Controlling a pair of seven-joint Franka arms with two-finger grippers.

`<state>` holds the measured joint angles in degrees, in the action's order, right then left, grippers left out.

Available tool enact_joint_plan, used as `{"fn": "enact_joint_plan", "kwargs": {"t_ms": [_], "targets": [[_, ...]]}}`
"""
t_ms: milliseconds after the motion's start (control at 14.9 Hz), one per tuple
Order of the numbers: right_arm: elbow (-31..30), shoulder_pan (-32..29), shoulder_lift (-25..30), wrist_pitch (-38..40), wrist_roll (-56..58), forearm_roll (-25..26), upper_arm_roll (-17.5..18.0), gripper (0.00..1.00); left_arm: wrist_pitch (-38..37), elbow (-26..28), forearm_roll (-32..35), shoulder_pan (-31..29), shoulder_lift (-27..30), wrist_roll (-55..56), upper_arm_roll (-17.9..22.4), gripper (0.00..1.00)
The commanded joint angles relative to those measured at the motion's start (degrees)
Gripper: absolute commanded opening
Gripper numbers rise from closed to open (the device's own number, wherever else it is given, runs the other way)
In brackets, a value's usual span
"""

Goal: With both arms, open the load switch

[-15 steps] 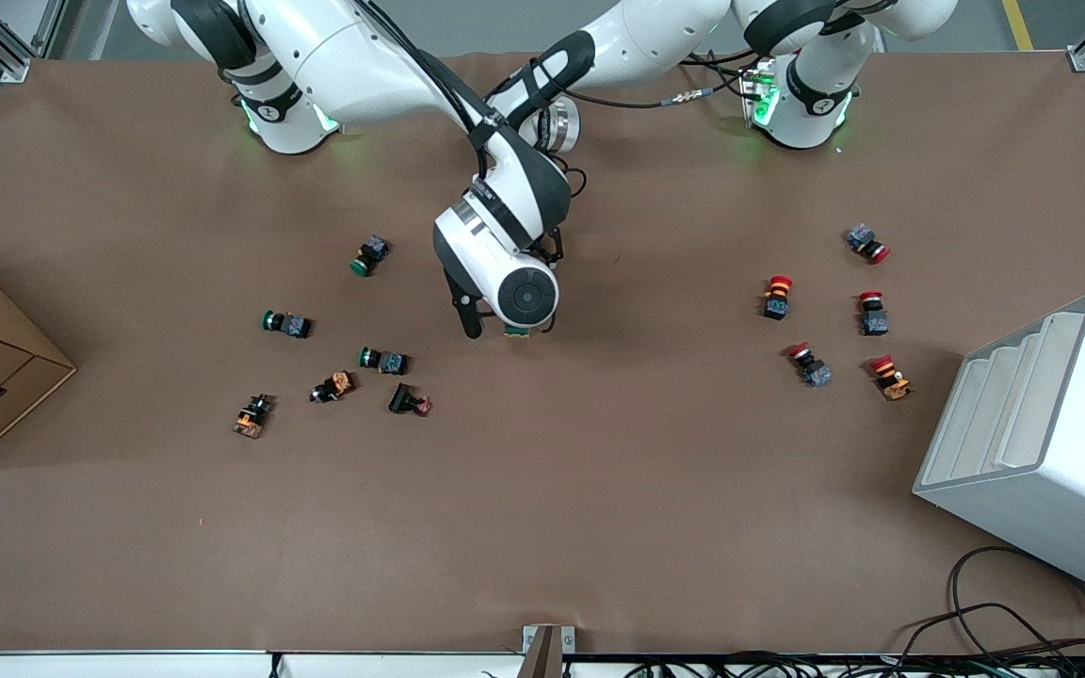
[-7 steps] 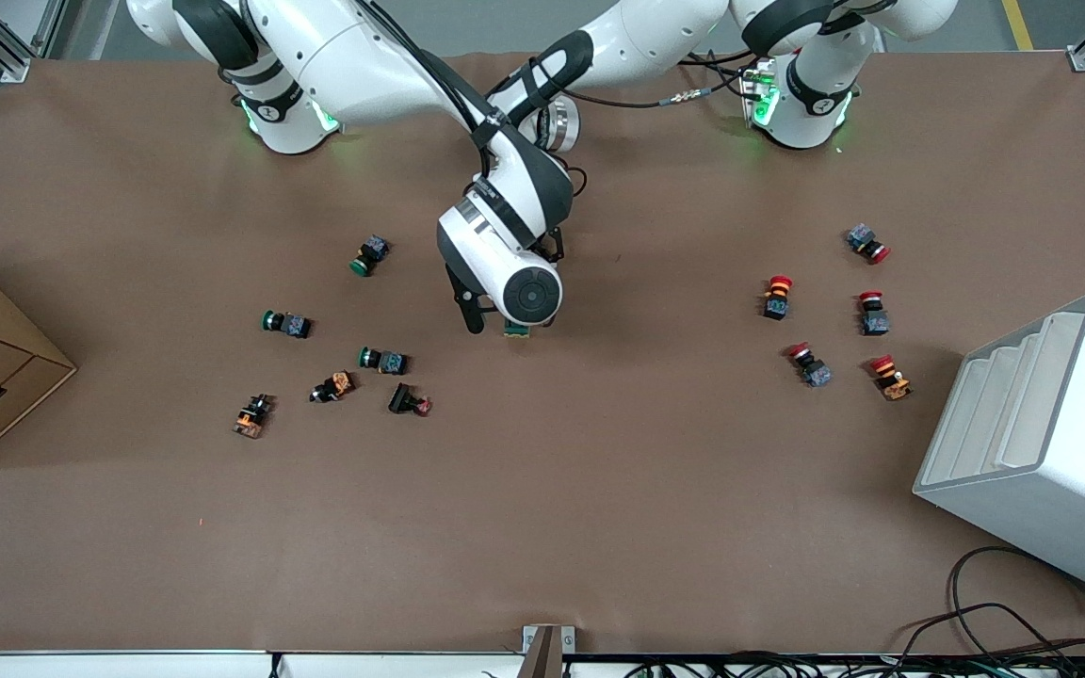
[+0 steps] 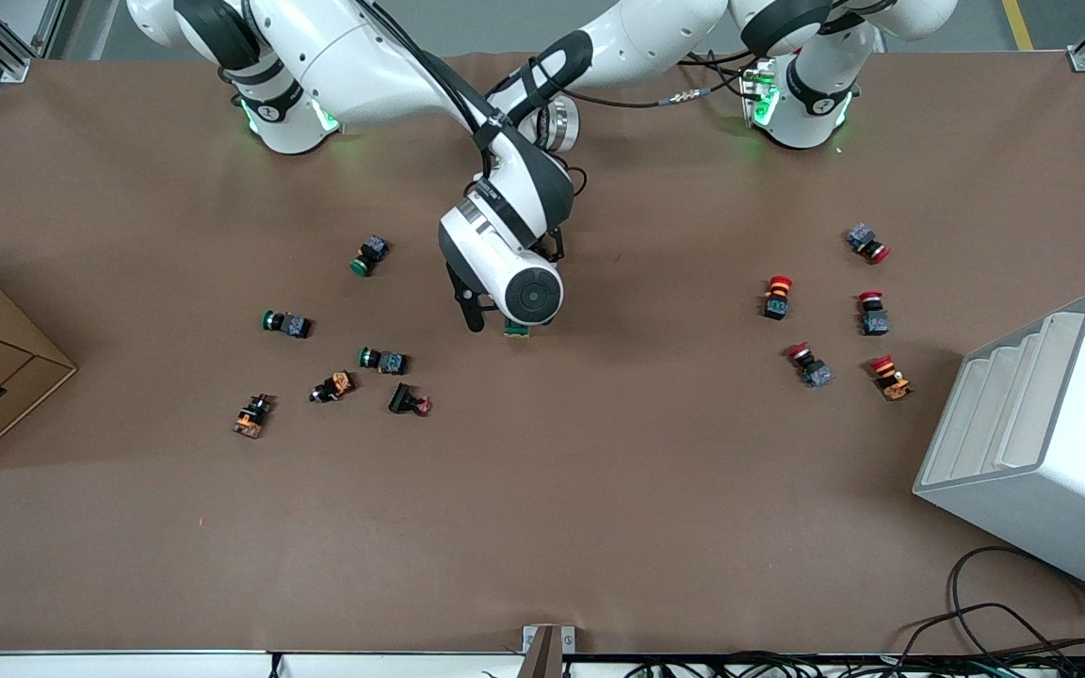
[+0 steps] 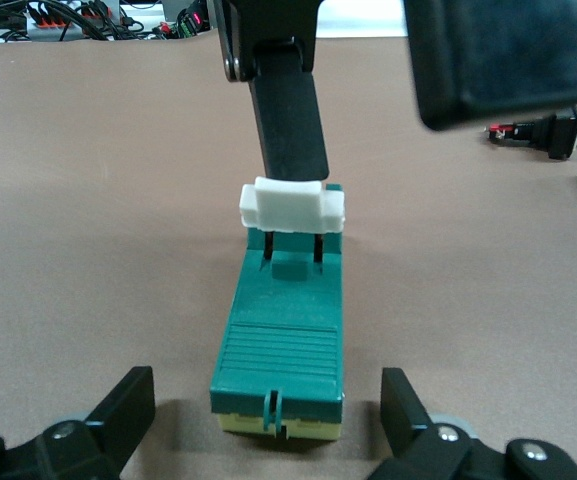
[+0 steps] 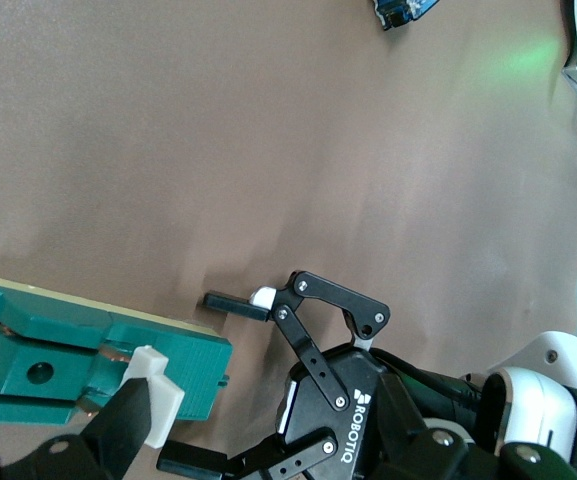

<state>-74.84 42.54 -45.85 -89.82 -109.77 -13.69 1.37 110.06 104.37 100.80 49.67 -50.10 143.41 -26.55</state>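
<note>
The load switch [image 4: 280, 350] is a long dark-green block with a cream underside, lying flat on the brown worktop. Its top is ribbed. A white tab [image 4: 292, 208] stands raised on two thin dark pins at one end.

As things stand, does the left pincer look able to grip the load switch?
Likely yes: the left pincer is open, its fingers flanking one end of the load switch, nothing between. The right pincer, at the white tab, leaves that end free.

"ROBOTIQ", white lettering, on left end effector [image 5: 233, 447] body; apparently nothing else legible.
</note>
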Motion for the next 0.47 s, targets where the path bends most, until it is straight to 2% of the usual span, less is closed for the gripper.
{"fn": "enact_joint_plan", "kwargs": {"t_ms": [0,404], "targets": [[-0.75,0.79,-0.21,-0.26,-0.10,-0.90,-0.14,1.00,-0.55,-0.75,0.98,0.78,-1.40,1.43,0.44,0.99],[-1.63,1.23,-0.65,-0.53,-0.01,-0.90,-0.14,1.00,-0.55,-0.75,0.98,0.87,-1.40,1.61,0.44,0.99]]}}
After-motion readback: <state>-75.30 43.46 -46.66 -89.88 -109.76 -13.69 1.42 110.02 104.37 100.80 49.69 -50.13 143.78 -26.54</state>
